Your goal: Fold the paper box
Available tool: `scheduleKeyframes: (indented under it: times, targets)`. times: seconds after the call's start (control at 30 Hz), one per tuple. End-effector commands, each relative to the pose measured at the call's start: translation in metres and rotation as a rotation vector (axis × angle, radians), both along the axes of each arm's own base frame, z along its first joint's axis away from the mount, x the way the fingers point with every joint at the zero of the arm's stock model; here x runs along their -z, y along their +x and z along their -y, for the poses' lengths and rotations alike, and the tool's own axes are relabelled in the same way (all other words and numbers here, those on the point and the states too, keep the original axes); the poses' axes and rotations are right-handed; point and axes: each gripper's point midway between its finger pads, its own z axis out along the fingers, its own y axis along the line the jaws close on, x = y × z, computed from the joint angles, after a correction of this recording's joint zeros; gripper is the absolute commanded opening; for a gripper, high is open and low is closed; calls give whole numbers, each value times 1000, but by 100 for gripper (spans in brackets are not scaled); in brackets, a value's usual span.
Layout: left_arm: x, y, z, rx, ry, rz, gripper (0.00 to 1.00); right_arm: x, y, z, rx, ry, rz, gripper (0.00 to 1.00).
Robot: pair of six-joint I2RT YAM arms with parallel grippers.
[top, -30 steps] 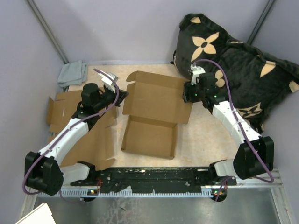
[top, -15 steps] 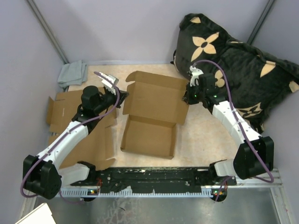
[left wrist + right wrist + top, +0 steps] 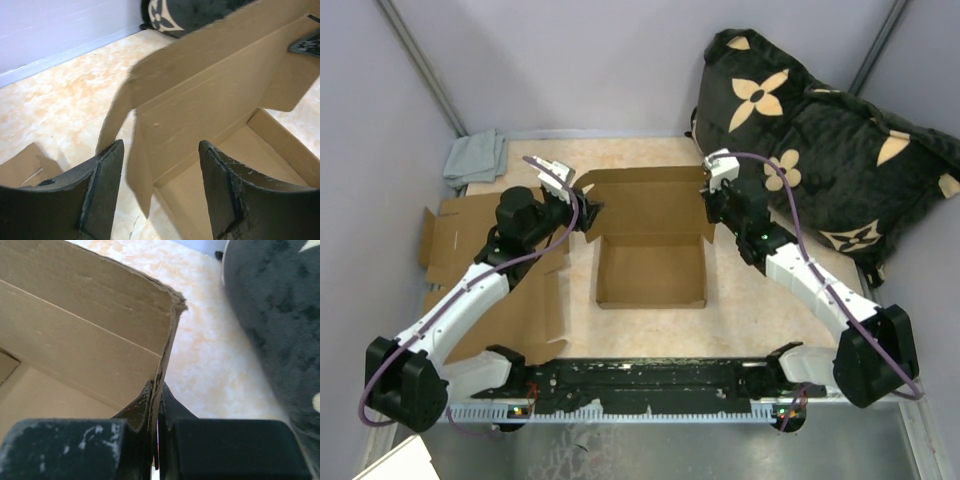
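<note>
The brown paper box [image 3: 650, 270] sits mid-table, its tray open and its big back panel [image 3: 645, 205] standing up. My right gripper [image 3: 712, 205] is shut on that panel's right edge. In the right wrist view, the pinched cardboard edge [image 3: 167, 335] runs up from the right gripper [image 3: 156, 388]. My left gripper [image 3: 582, 212] hovers open at the box's left rear corner. From the left wrist, a small side flap [image 3: 140, 170] hangs between the spread fingers of the left gripper [image 3: 161, 146], touching neither.
Flat cardboard sheets [image 3: 470, 240] lie under the left arm. A grey cloth [image 3: 475, 158] sits in the far left corner. A black cushion with tan flowers [image 3: 820, 130] fills the far right. A black rail [image 3: 650, 380] spans the near edge.
The right gripper shut on the panel's right edge and swung it upright, and the box turned square to the rail. The left gripper opened and let go of the left corner.
</note>
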Motion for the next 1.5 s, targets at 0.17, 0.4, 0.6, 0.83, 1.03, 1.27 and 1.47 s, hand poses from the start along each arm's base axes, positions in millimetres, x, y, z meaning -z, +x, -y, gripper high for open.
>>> scheduleKeyframes:
  times: [0.17,0.4,0.6,0.83,1.03,1.27,1.47]
  targets:
    - [-17,12,-26,-158,44,30,68,-38,8,14,46,28,317,0]
    - [-3,15,-19,-138,73,-85,62,-28,2,11,31,65,306,0]
    - [2,3,-2,-52,48,-224,49,-26,-5,12,34,77,244,0]
    - [27,-10,-4,-74,76,-381,49,-23,-13,11,45,108,154,0]
    - [43,-8,-10,-128,111,-429,45,-15,-16,9,42,133,112,0]
    - [37,-4,-5,-147,94,-404,41,-10,-19,8,32,126,93,0]
    - [33,-3,-1,-132,82,-395,38,-10,-22,7,24,132,92,0]
